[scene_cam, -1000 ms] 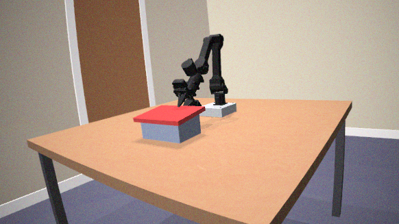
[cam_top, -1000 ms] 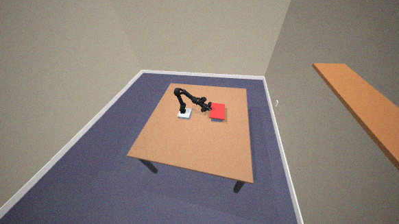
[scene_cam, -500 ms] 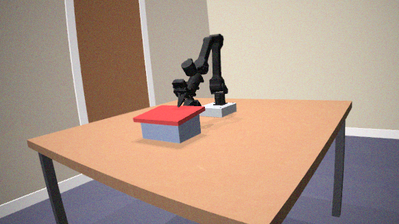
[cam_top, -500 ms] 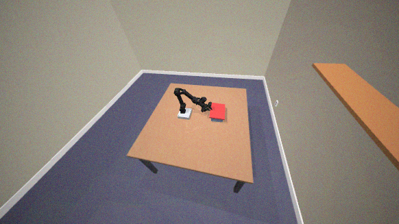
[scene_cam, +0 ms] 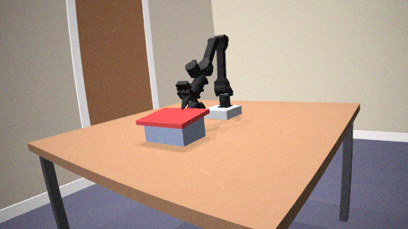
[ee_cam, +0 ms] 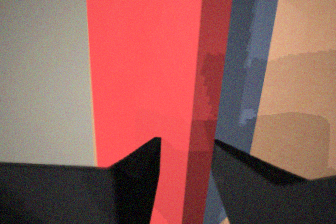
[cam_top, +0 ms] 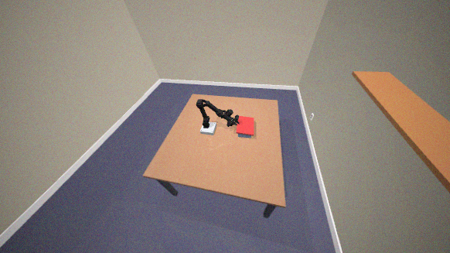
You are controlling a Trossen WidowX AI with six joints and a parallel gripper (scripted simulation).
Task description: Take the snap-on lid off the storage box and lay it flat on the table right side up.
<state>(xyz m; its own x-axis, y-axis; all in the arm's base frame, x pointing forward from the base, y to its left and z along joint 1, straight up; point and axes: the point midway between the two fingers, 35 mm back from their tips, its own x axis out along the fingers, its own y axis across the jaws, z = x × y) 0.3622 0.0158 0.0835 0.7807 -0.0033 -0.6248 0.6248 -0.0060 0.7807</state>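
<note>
The red lid (cam_top: 246, 125) (scene_cam: 172, 117) (ee_cam: 144, 75) lies right side up on top of the blue-grey storage box (cam_top: 244, 135) (scene_cam: 164, 135) (ee_cam: 241, 75), overhanging its walls. The box stands on the table. My gripper (cam_top: 236, 121) (scene_cam: 188, 108) (ee_cam: 188, 140) is shut on the lid's rim at the side facing the arm's base. In the wrist view one finger is over the lid's top and the other is beside the box wall, under the overhang. In the exterior view the lid hides the lower fingertip. No clear gap shows between lid and box.
The arm's white base block (cam_top: 209, 128) (scene_cam: 216, 113) stands on the wooden table (cam_top: 216, 165) (scene_cam: 266, 156), on the gripper's side of the box. An orange-brown shelf (cam_top: 402, 111) is at the far right of the top view, away from the table.
</note>
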